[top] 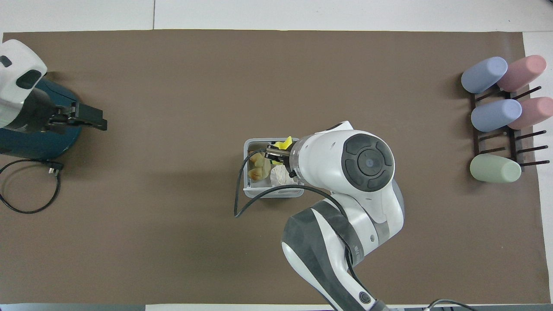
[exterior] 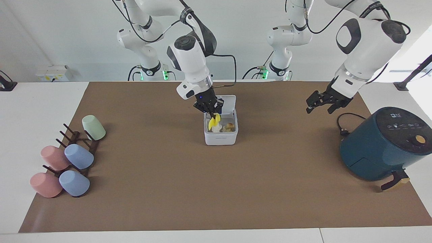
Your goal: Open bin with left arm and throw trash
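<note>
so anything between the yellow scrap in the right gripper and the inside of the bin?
Nothing visible. The bin lid stands open, and the right gripper holds the yellow scrap right over the opening, above the tissue already inside. The left gripper is moving, open, near the air fryer, well clear.

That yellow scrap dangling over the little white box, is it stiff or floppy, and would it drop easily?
The yellow scrap hangs bent and folded below the right gripper, so it is probably thin and floppy. It looks light, pinched by one end. Once let go it would likely fall into the open bin directly beneath.
</note>
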`<state>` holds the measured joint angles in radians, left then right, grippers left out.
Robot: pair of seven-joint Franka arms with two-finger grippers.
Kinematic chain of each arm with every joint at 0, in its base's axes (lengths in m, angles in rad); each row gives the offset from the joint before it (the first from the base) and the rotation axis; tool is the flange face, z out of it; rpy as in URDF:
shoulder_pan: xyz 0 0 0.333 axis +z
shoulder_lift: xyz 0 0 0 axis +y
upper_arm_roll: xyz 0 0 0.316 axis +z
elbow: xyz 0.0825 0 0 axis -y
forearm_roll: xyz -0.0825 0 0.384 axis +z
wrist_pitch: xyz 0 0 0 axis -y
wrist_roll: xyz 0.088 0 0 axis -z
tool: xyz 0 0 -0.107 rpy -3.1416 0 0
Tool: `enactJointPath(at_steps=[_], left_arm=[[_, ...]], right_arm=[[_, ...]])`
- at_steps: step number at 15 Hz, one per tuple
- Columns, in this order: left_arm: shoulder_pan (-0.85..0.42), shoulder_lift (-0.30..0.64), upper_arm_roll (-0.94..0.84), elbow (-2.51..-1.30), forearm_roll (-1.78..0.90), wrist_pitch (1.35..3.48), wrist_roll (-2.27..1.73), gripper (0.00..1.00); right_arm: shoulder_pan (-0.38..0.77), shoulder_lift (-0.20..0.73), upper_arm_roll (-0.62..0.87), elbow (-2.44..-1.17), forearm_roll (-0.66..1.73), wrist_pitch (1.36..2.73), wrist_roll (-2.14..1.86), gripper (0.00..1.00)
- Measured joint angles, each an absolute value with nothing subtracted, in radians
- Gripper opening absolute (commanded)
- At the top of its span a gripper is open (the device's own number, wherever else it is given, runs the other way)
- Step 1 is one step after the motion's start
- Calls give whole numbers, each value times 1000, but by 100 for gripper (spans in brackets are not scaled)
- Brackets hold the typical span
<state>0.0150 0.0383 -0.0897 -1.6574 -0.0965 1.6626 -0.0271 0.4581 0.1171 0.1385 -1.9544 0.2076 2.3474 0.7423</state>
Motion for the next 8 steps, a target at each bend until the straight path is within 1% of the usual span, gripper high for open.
enactJointPath(at_steps=[2, 3, 4, 5, 8], left_arm=[[16, 40, -95, -1573, -57, 1542, -26, 100], [16, 41, -100, -1543, -44, 1507, -26, 100], [15, 41, -105, -1525, -36, 1489, -24, 100], [12, 41, -107, -1520, -31, 1481, -18, 100], [7, 41, -109, -1547, -27, 1478, 12, 100]], right_arm=[[474, 118, 139, -1963, 217, 2371, 751, 0], [480, 118, 139, -1967, 217, 2375, 753, 26], [485, 119, 140, -1971, 218, 2376, 754, 98], [488, 120, 140, -1976, 218, 2377, 756, 100], [489, 120, 140, -1982, 218, 2378, 758, 100]])
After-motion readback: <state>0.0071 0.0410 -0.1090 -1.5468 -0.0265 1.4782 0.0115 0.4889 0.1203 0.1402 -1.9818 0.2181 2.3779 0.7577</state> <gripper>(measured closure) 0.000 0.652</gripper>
